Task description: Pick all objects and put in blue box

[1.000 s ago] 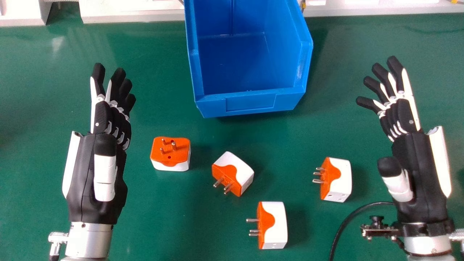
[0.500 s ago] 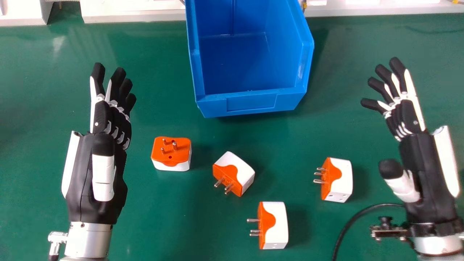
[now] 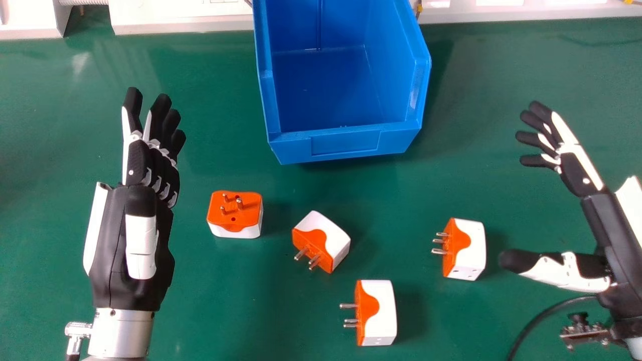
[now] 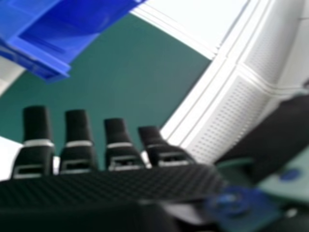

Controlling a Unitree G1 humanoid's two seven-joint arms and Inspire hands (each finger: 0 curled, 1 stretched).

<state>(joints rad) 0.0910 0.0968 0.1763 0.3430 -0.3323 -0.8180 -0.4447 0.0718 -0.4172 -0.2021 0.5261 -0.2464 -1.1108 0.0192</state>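
Four orange-and-white plug adapters lie apart on the green table: one pins up at the left, one tilted in the middle, one nearest the front, one at the right. Behind them stands the blue box, nothing inside it; its corner is also in the right hand view. My left hand is open, left of the adapters. My right hand is open and empty, right of the rightmost adapter, thumb pointing towards it. In the right hand view my right hand has straight fingers.
White equipment runs along the table's back edge. A black cable curves over the table by my right wrist. In the right hand view a pale perforated panel stands beyond the table edge.
My right hand has moved to the right and turned, its fingers leaning further left and its thumb swung out sideways towards the adapters. The left hand and the adapters are practically where they were.
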